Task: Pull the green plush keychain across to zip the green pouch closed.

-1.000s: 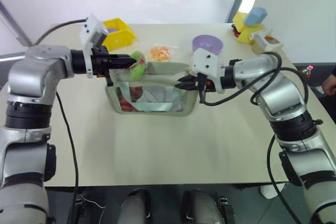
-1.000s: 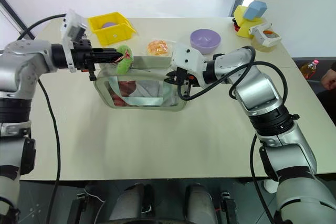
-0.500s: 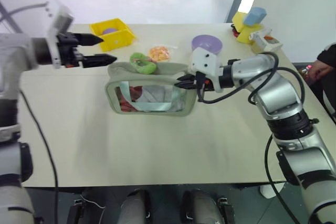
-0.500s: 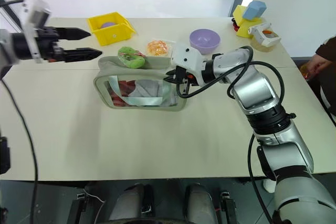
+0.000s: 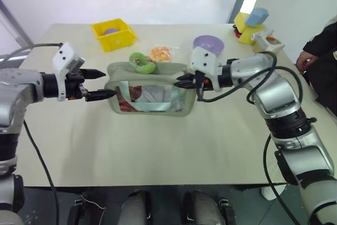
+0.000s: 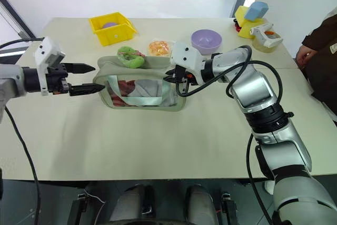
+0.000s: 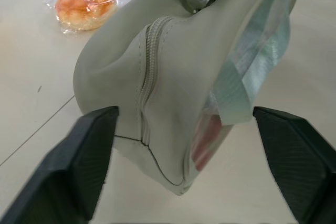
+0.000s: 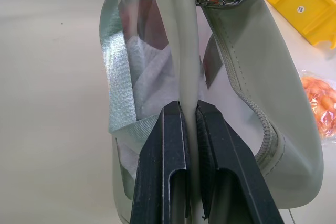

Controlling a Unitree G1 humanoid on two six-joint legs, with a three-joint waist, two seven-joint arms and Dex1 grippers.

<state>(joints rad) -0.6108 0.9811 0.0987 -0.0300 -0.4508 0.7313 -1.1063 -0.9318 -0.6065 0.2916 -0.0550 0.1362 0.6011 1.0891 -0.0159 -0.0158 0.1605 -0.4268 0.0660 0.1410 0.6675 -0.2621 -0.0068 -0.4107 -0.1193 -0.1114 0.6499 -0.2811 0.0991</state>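
Note:
The green pouch (image 5: 152, 92) stands on the table (image 5: 158, 146) with its clear window facing me and red and white things inside. The green plush keychain (image 5: 142, 62) lies on the pouch's top near its left end, free of both grippers. My left gripper (image 5: 102, 82) is open at the pouch's left end. In the left wrist view its fingers (image 7: 89, 156) stand wide on either side of that end (image 7: 168, 103). My right gripper (image 5: 181, 81) is shut on the pouch's upper rim at the right end, and its fingers (image 8: 170, 145) pinch the fabric edge.
A yellow bin (image 5: 113, 32) stands at the back left. An orange-speckled packet (image 5: 160, 53) lies just behind the pouch, with a purple bowl (image 5: 208, 43) to its right. Yellow and blue blocks (image 5: 250, 22) occupy the back right corner. A person (image 5: 321, 51) stands at the table's right edge.
My left gripper let go of the keychain, opened, drew away left, then came back lower at the pouch's left end. The keychain dropped onto the pouch's top. A person came in at the right.

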